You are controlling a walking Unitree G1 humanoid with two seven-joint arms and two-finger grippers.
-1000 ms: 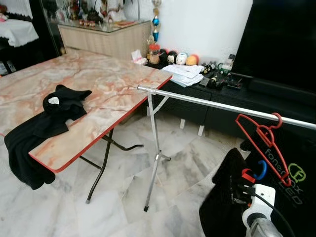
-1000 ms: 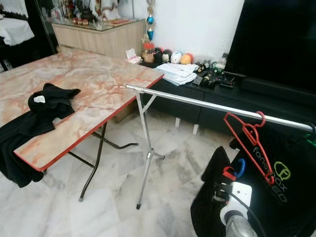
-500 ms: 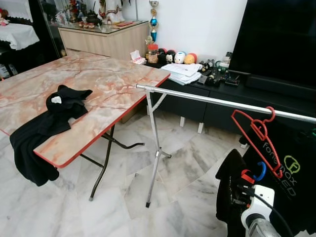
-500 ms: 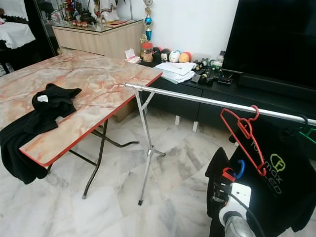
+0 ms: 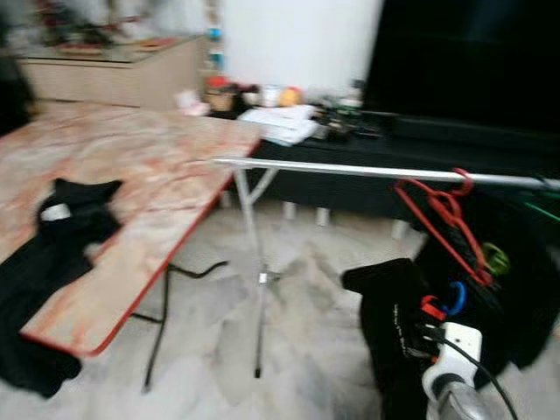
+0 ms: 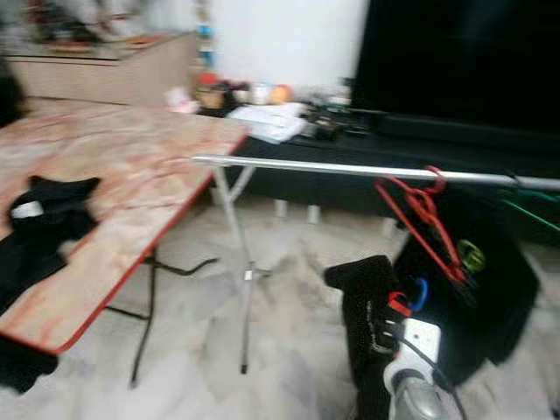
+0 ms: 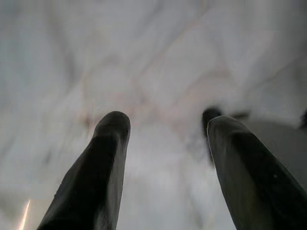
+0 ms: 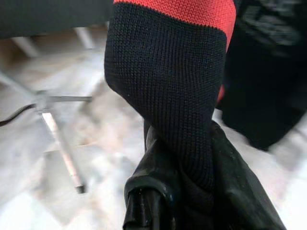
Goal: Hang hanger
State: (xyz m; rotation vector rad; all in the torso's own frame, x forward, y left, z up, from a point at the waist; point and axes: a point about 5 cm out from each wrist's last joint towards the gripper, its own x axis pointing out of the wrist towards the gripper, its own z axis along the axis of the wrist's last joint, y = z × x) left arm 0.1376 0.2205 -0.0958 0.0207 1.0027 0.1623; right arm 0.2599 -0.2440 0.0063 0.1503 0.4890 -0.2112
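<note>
Red hanger (image 5: 444, 220) hooked over the silver rail (image 5: 350, 171), empty, in front of black fabric (image 5: 490, 289) with a printed logo. Likely light and stiff as thin wire or plastic, springy, prone to swinging; best taken near the hook or neck, not the soft cloth. Right hand (image 8: 180, 191) low beside the rack, pinched on black knit fabric with a red band (image 8: 175, 72), apparently the garment's edge, though blur hinders certainty. Left hand (image 7: 165, 139) spread, holding nothing, over marble floor (image 5: 306, 341). Counter (image 5: 131, 188) to the left, dark clothing (image 5: 52, 254) draped on it.
</note>
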